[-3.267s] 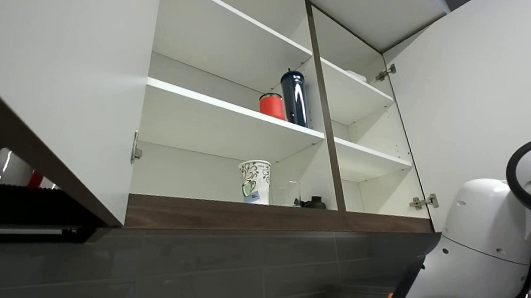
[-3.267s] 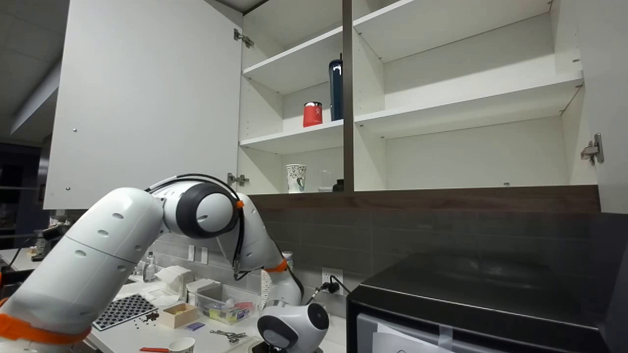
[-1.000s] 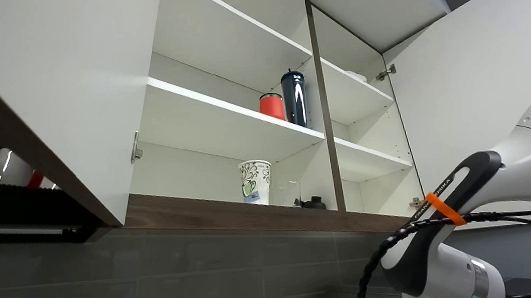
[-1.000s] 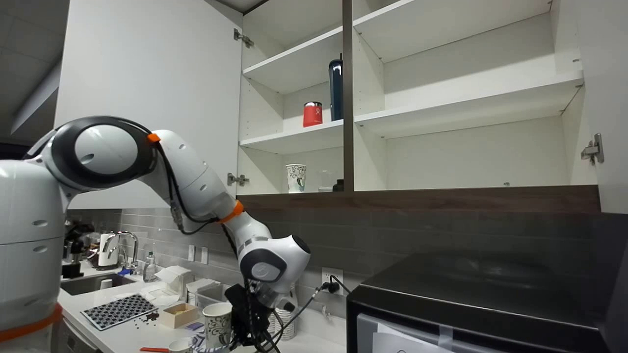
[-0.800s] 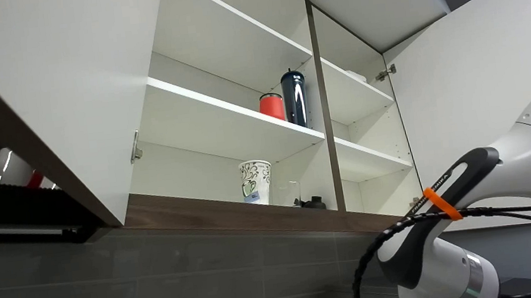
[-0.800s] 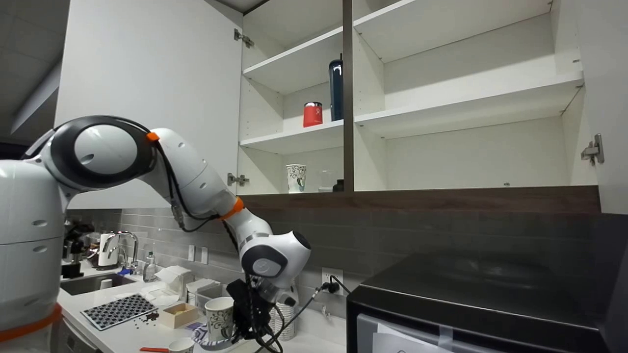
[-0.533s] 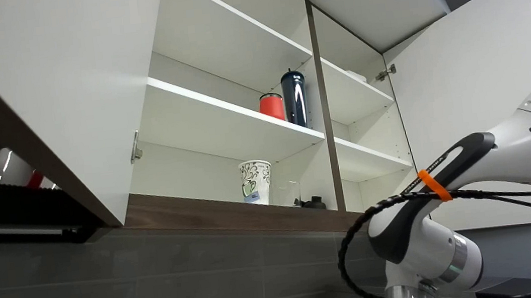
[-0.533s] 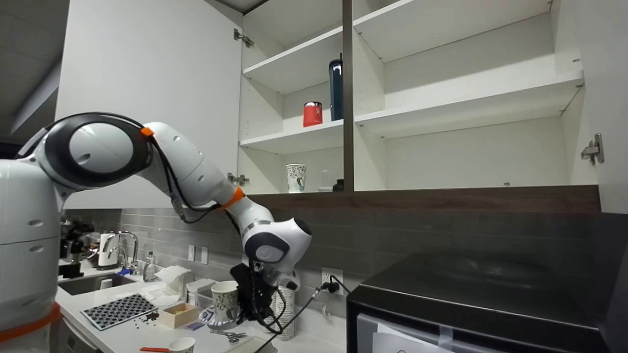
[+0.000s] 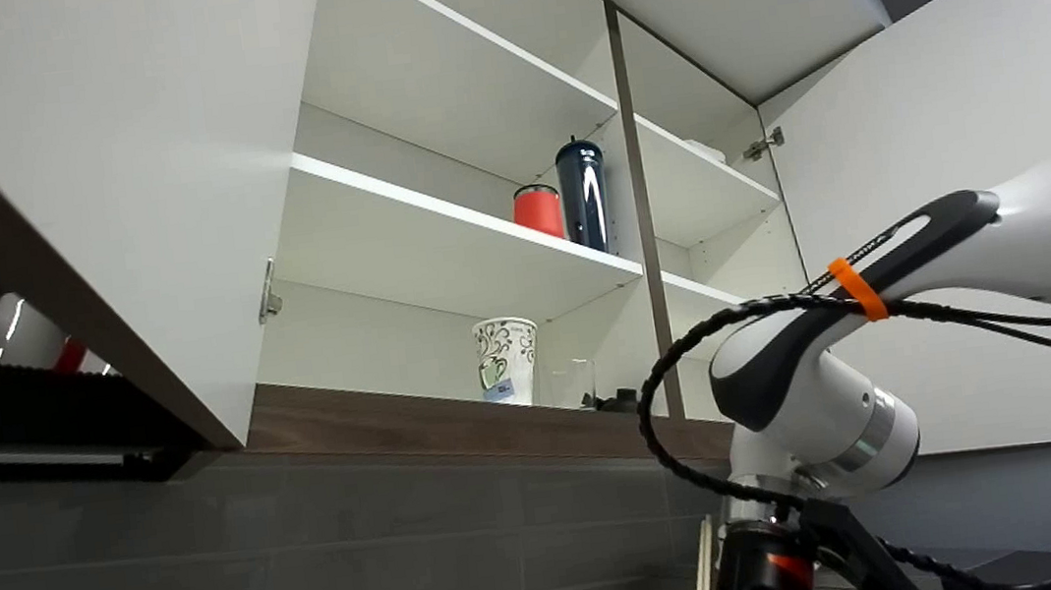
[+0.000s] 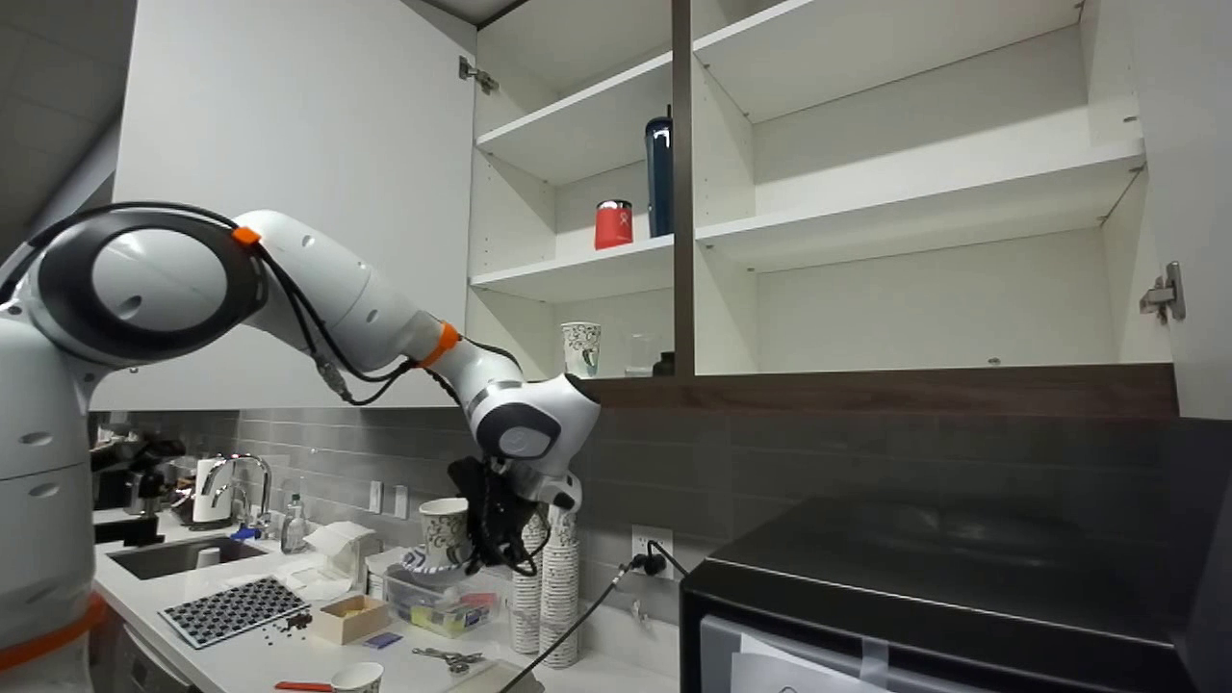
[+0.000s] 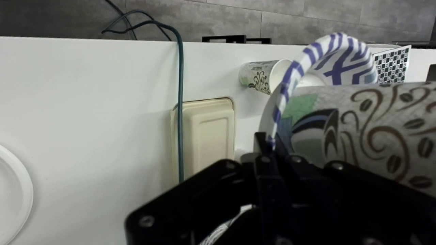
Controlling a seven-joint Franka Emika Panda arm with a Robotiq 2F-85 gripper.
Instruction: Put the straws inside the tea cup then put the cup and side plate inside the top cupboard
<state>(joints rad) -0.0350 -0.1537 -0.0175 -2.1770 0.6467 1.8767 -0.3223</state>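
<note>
The tea cup point(image 10: 443, 534), white with dark swirls, stands nearly upright on the side plate point(image 10: 414, 558) above the counter. My gripper point(image 11: 269, 141) is shut on the rim of the side plate point(image 11: 308, 54), close beside the tea cup point(image 11: 368, 136). In an exterior view the gripper point(image 10: 472, 566) is right of the cup. Thin pale sticks, apparently the straws point(image 9: 703, 572), rise beside my gripper; their lower ends are out of view. The top cupboard point(image 10: 924, 395) is open, above the plate and to its right.
The cupboard holds a red tumbler point(image 10: 613, 224), a dark blue tumbler point(image 10: 659, 178), a taller patterned cup point(image 10: 581, 348) and a clear glass. Its brown divider point(image 10: 682, 192) and open doors point(image 10: 289, 192) stand nearby. Cup stacks point(image 10: 559, 597) and a black appliance point(image 10: 924, 616) are below.
My arm has come up from low at the counter, lifting the plate with the cup on it. The pale sticks have risen into view. The cupboard and its contents have not moved.
</note>
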